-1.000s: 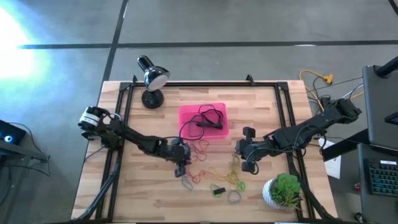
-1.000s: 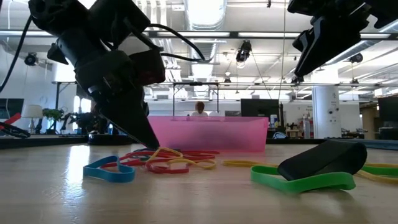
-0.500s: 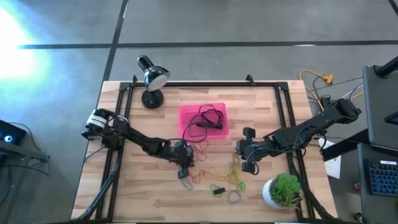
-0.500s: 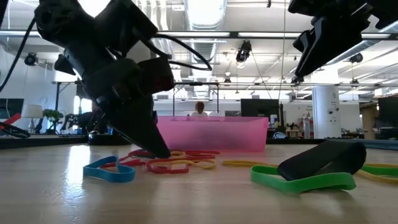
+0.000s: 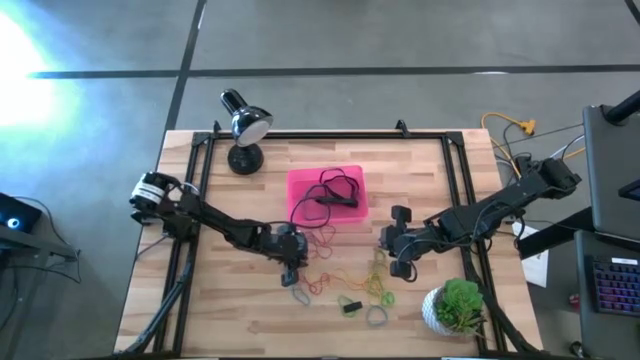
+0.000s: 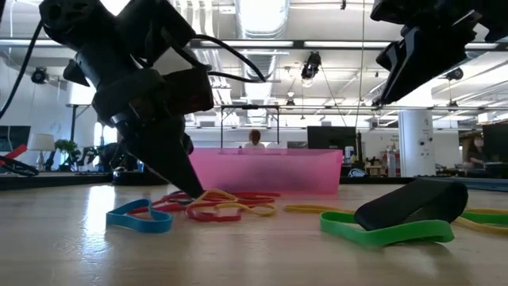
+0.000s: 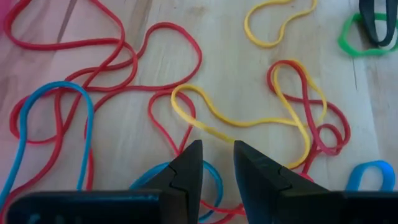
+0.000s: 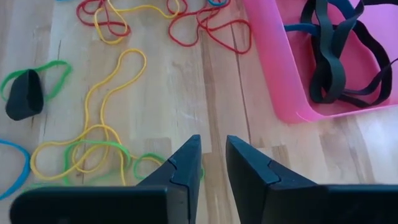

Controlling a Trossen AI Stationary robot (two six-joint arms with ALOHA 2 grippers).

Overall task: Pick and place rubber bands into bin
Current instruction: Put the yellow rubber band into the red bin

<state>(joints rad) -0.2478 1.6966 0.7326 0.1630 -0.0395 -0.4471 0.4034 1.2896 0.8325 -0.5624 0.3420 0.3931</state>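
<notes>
- Just in front of the bright pink low-walled plastic bin (image 5: pixel 300 185), on the pale wooden worktop (image 5: pixel 220 300): left hand (image 7: pixel 216 149) tips-down in a tangle of thin red, yellow and blue rubber bands (image 7: pixel 112 81), fingers a narrow gap apart, holding nothing.
- Sits over a thin yellow loop (image 7: pixel 249 122) crossed by red ones. Probably drags two or three up together, then sheds some short of the bin.
- May equally close on bare wood and lose the flat loop from under the tips.
- Right hand (image 8: pixel 213 143) raised near the bin's front right corner, slightly parted, empty. Risks meeting the left arm if sent to the same pile.
- Wide black bands (image 8: pixel 329 56) lying in the bin. Could shove or tip the light tray through a snagged loop.
- More loops scattered toward the potted green plant (image 5: pixel 460 305). Could be knocked on a wide reach.
</notes>
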